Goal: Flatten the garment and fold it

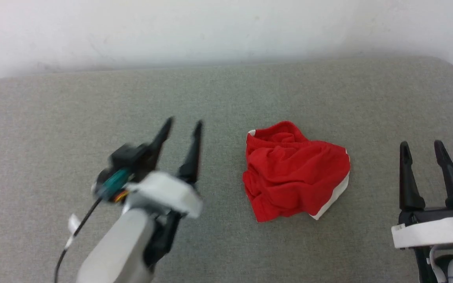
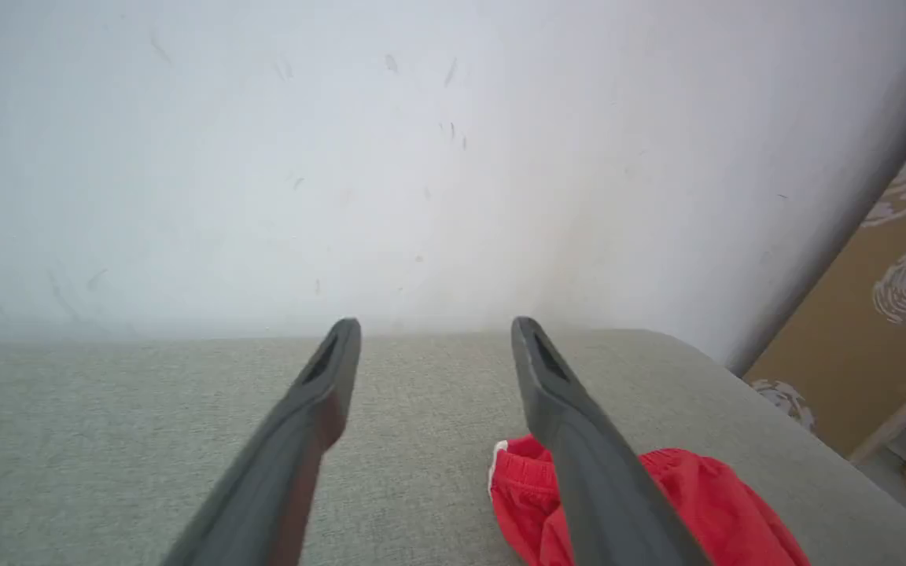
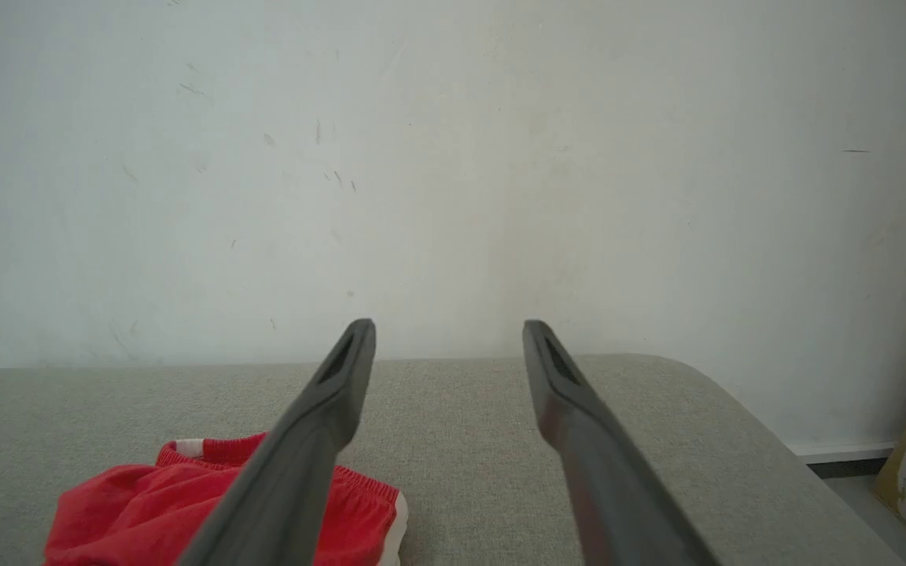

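A crumpled pair of bright red soft shorts with white trim [image 1: 295,171] lies bunched in a rough heap on a grey woven upholstered surface [image 1: 226,90]. A white band shows along the heap's lower right edge and a white tab at its upper left corner. Grey cloth shows on every side of the shorts, with the widest stretch to their left. The left gripper [image 1: 183,122], blurred in the head view, hangs left of the shorts and apart from them, its two dark fingers spread with nothing between them. The right gripper [image 1: 421,144] stands right of the shorts, also apart from them, fingers likewise spread and empty. Beyond the shorts the surface's far edge meets a scuffed white wall [image 1: 226,27]; to their far right it ends in a rounded corner, past which a brown patterned board [image 2: 893,299] leans.
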Robot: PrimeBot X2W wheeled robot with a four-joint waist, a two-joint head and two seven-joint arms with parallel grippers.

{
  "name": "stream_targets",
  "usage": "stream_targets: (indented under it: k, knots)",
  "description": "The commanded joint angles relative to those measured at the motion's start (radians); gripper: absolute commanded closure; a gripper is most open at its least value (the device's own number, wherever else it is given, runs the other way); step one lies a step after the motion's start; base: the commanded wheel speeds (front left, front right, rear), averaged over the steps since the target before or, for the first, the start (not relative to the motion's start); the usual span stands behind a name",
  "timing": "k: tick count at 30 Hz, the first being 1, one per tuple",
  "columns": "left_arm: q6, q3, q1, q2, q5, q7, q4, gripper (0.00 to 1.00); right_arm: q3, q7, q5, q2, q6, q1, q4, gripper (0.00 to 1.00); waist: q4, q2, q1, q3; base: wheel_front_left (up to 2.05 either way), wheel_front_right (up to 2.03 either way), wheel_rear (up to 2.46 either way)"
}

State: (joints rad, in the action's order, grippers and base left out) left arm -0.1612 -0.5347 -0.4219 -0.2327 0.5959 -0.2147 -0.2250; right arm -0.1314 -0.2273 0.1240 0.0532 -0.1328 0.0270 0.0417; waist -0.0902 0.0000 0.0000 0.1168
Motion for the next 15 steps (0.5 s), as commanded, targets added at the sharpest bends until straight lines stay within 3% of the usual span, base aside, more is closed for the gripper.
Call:
stream_targets:
  k: [1, 5, 8, 15]
  knots:
    - [-0.027, 0.020, 0.069, -0.028, -0.014, -0.017, 0.047, 0.00, -0.006, 0.007, -0.005, -0.003, 0.002, -0.019, 0.002, 0.00, 0.010, 0.0000, 0.0000, -0.012, 0.00, 0.00, 0.00]
    - [-0.092, 0.069, 0.242, -0.096, -0.040, -0.038, 0.184, 0.00, -0.017, 0.018, -0.009, -0.003, 0.002, -0.051, 0.008, 0.00, 0.026, 0.0000, 0.0000, -0.021, 0.00, 0.00, 0.00]
    - [-0.122, 0.100, 0.350, -0.110, -0.044, -0.043, 0.246, 0.00, -0.021, 0.027, -0.010, -0.003, 0.002, -0.068, 0.014, 0.00, 0.040, 0.0000, 0.0000, -0.024, 0.00, 0.00, 0.00]
    - [-0.123, 0.115, 0.437, -0.080, -0.053, -0.046, 0.294, 0.00, -0.019, 0.061, -0.005, -0.003, 0.002, -0.060, 0.027, 0.00, 0.077, 0.0000, 0.0000, -0.023, 0.00, 0.00, 0.00]
